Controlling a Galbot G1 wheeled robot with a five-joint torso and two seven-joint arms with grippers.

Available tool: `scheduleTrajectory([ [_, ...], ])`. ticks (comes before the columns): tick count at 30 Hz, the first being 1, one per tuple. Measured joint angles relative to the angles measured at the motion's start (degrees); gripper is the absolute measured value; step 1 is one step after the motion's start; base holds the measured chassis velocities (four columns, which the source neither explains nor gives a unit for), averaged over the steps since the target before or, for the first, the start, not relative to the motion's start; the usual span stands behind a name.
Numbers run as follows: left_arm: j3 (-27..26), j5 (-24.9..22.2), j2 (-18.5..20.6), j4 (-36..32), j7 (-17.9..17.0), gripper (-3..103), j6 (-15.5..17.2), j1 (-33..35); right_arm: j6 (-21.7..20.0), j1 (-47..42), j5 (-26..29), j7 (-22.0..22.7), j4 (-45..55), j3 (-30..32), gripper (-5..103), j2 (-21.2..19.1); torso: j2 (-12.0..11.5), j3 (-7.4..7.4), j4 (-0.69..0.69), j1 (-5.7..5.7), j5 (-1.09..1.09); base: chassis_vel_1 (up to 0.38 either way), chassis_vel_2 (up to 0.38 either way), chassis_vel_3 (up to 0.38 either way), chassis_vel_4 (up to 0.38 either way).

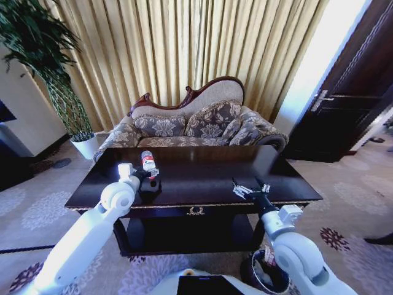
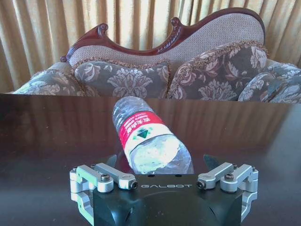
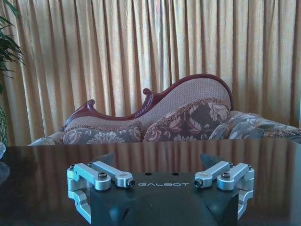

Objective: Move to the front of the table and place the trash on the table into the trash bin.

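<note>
The clear plastic bottle (image 1: 148,161) with a red label is the trash on the dark glossy table (image 1: 202,178), near its left part. In the left wrist view the bottle (image 2: 150,143) lies lengthwise with its near end between the spread fingers of my left gripper (image 2: 161,162). That gripper (image 1: 149,174) is open around it, low over the tabletop. My right gripper (image 1: 250,187) hovers open over the right front of the table, holding nothing (image 3: 157,159). The dark round trash bin (image 1: 264,276) stands on the carpet under my right arm, partly hidden by it.
A patterned sofa (image 1: 190,126) stands right behind the table, with gold curtains (image 1: 184,49) beyond it. A tall plant in a white pot (image 1: 85,146) stands at the left. A dark door (image 1: 344,104) is at the right. Carpet surrounds the table.
</note>
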Motion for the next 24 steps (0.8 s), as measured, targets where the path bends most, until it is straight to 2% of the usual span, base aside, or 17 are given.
scheduleTrajectory([
  [24,0.2,-0.8,-0.3,0.5,0.3,101,0.9,-0.1,0.7,1.2,0.2,0.0,-1.0,0.5,100,-0.7,0.0,0.0,0.0,0.0,0.0,0.0,0.0,0.0,0.0],
])
